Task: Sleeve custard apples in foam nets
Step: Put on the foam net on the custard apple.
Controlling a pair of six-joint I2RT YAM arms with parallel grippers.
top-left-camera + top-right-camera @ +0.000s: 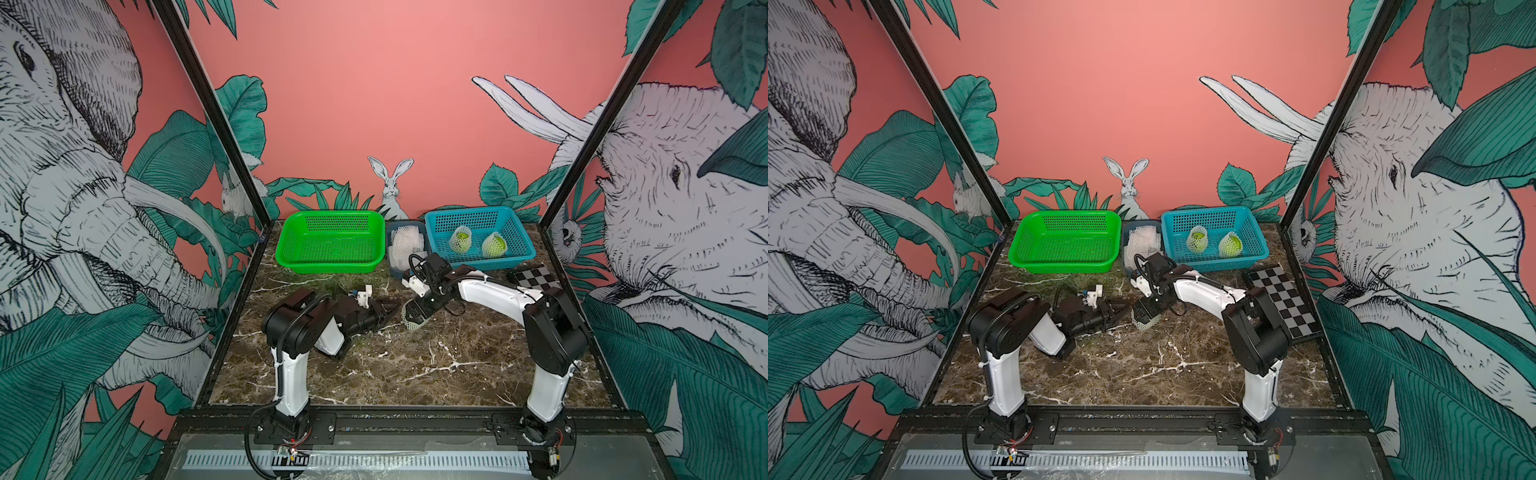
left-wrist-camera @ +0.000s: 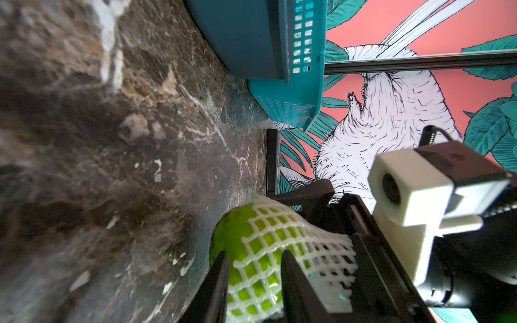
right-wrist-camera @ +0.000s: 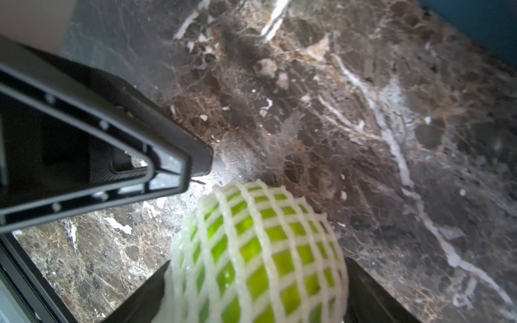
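Netted custard apple [image 3: 253, 250] sits clamped between right gripper's [image 1: 415, 320] wide-spread jaws, left gripper [image 1: 395, 311] narrowly open just off its side; likely light, bruisable, foam net [image 3: 251, 201] squashy and slippy, so grip gently across the widest middle.

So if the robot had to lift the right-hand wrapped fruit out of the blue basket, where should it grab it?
Probably across the round middle of the netted custard apple, through the foam, coming straight down from above. The blue basket walls it in on every side, and its net gapes at one end, so pinching that alone might pull the sleeve off.
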